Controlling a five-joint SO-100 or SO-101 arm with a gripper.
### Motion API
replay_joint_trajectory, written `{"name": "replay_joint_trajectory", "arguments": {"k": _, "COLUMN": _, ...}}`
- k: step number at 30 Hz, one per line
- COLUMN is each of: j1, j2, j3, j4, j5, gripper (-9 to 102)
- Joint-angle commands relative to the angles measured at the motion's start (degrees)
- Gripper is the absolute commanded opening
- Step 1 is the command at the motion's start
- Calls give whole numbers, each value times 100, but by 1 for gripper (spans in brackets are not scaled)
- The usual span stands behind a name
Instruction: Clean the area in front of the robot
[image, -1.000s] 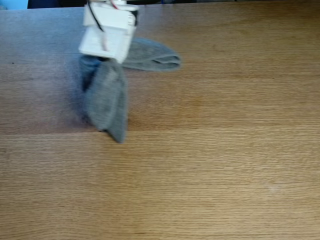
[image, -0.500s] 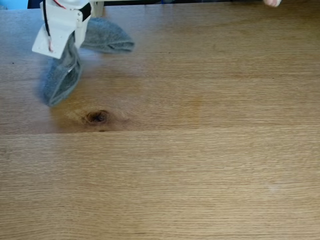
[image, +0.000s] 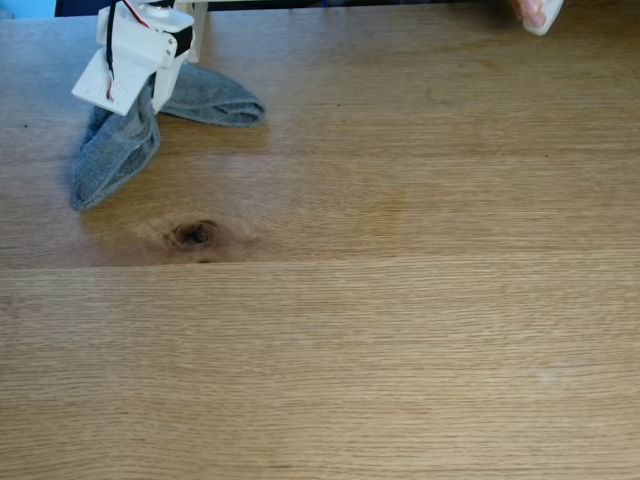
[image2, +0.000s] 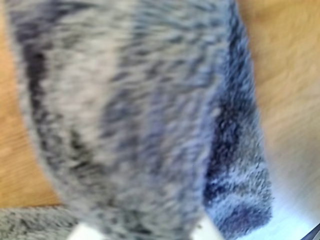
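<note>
- since half a second ago the arm (image: 135, 55) has shifted only a little, toward the knot, and the cloth (image: 120, 150) under it now looks sharper and lies a bit more spread; a second ago both were right over the knot and hid it.
- in the fixed view the knot (image: 195, 234) is a dark spot in the oak tabletop (image: 400, 320), now uncovered.
- the white arm sits up and to the left of the knot, at the far edge of the tabletop, with red and black wires running over it.
- the grey cloth hangs from under the arm; one lobe reaches down and to the left and ends well to the left of the knot, and the other lobe lies flat, above the knot and slightly to its right.
- the gripper (image: 130, 100) is buried in the cloth; the fingers look clamped on it, though the tips are hidden.
- in the wrist view the cloth (image2: 130, 115) is blurred, with tabletop (image2: 285, 65) at the sides.
- a faint pale smudge (image: 545, 377) lies well to the right of the knot and lower.
- a fingertip on something white (image: 538, 14) shows far to the right of the knot, at the top edge.
</note>
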Motion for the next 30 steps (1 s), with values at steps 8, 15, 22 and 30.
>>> {"name": "replay_joint_trajectory", "arguments": {"k": 8, "j1": -844, "j2": 2988, "j3": 176, "j4": 835, "j5": 791, "gripper": 22}}
{"name": "replay_joint_trajectory", "arguments": {"k": 15, "j1": -2145, "j2": 4113, "j3": 316, "j4": 1793, "j5": 1072, "gripper": 24}}
{"name": "replay_joint_trajectory", "arguments": {"k": 22, "j1": -3357, "j2": 5045, "j3": 905, "j4": 2452, "j5": 1204, "gripper": 13}}
{"name": "replay_joint_trajectory", "arguments": {"k": 30, "j1": -4509, "j2": 6073, "j3": 1775, "j4": 2118, "j5": 1811, "gripper": 0}}
